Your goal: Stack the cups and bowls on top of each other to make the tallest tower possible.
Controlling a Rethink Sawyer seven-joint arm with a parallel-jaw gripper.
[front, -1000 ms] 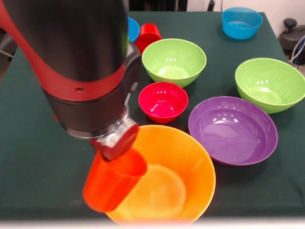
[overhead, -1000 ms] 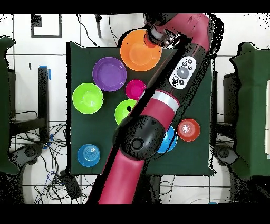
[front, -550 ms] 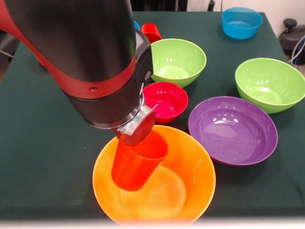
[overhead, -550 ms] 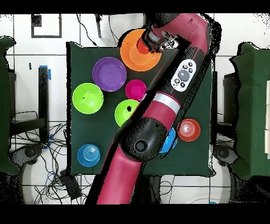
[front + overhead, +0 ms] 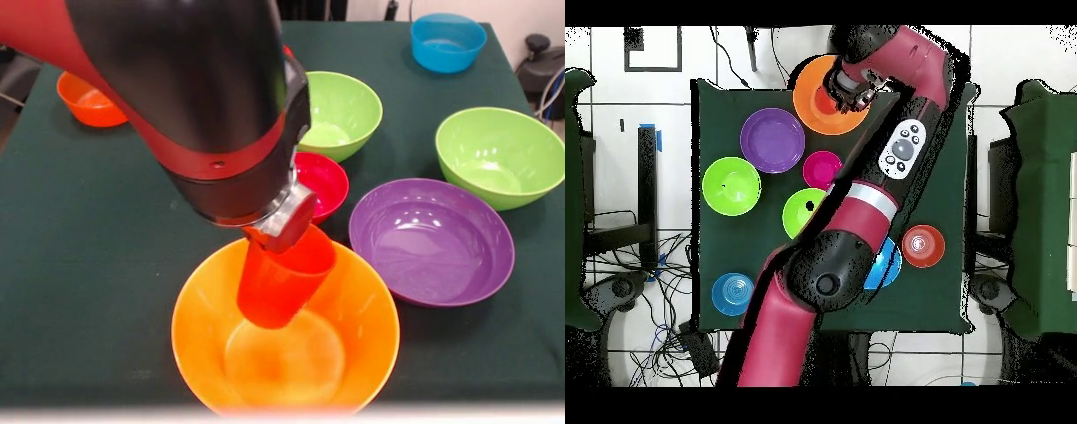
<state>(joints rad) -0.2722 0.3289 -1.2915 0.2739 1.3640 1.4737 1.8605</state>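
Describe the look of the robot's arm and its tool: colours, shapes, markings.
The arm is thick and rounded, with glossy black shells edged by red bands, one with a small round hole. From overhead it shows crimson segments, a silver ring, and a white oval panel with dark buttons. The tool begins at a silver metal wrist piece with a red part below.

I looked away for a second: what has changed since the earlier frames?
The gripper carried the red cup from outside the big orange bowl's rim to over its middle, tilted, mouth up, and is still shut on it. The cup is not yet set down. As the arm shifted, the small orange bowl came into view. The purple bowl, crimson bowl and green bowls stayed put.
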